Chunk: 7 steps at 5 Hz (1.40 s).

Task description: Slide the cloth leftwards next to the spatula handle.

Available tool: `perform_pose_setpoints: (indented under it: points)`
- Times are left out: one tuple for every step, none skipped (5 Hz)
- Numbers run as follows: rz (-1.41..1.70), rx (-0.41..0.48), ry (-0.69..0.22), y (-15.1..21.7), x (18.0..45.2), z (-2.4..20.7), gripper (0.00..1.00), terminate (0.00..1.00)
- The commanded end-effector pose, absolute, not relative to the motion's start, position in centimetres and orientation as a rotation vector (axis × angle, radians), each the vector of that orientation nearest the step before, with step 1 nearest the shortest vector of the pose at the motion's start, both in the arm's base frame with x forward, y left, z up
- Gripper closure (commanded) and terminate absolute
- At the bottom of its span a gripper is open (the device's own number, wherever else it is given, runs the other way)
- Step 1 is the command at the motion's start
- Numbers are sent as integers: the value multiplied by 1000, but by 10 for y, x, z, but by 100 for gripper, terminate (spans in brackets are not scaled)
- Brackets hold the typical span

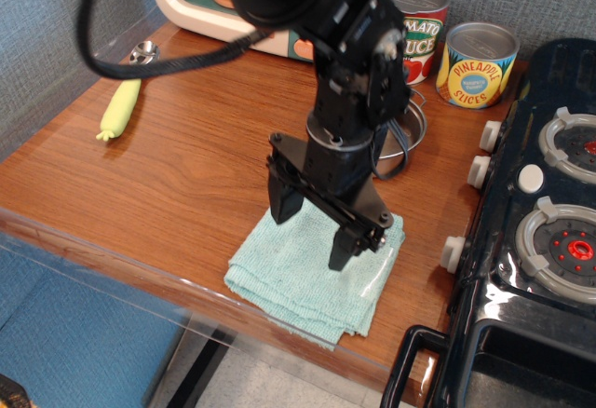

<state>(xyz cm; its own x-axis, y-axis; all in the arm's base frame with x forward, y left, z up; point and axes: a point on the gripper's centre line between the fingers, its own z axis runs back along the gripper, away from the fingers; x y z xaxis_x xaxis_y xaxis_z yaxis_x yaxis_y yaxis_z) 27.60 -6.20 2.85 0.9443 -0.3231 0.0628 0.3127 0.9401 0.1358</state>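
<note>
In the one view, my pincer (313,233) hangs over the cloth (312,278) with its two fingers spread wide, gripping nothing. One finger (284,201) stands over the cloth's far-left edge, the other (343,248) over its middle; whether the tips touch the fabric I cannot tell.

The cloth lies flat on the wooden surface (177,175), near the front edge and right of centre. It is a squarish, folded piece turned like a diamond, with one corner pointing near and right toward the stove (531,231) and the opposite corner hidden under my arm. Its layered edges show along the near-left side.

The spatula handle (118,110) lies well apart from the cloth, far off at the left side of the surface. Its long axis runs from near-left to far-right: the rounded tip points near and left, and the silver head (142,51) sits at the far end, close to the toy microwave (200,3).

Behind my arm, the rim of the steel pan (413,124) shows just beyond the cloth's far corner. Farther back stand the tomato sauce can (421,19) and, right beside it, the pineapple slices can (477,63), both upright against the back wall.
</note>
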Motion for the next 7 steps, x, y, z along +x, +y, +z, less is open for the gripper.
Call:
perform_pose_setpoints:
  points:
    - [-253,147,-104,-46,281,7,0,0]
    - [-246,157,-103,-19,281,5,0,0]
    - [-218,168,-114,15,291,7,0,0]
    - [-170,159,-111,63,300,11,0,0]
    - [-144,152,-110,99,306,16,0,0]
    - [-129,135,-105,125,309,21,0,0]
    - [-131,123,-94,138,305,25,0,0]
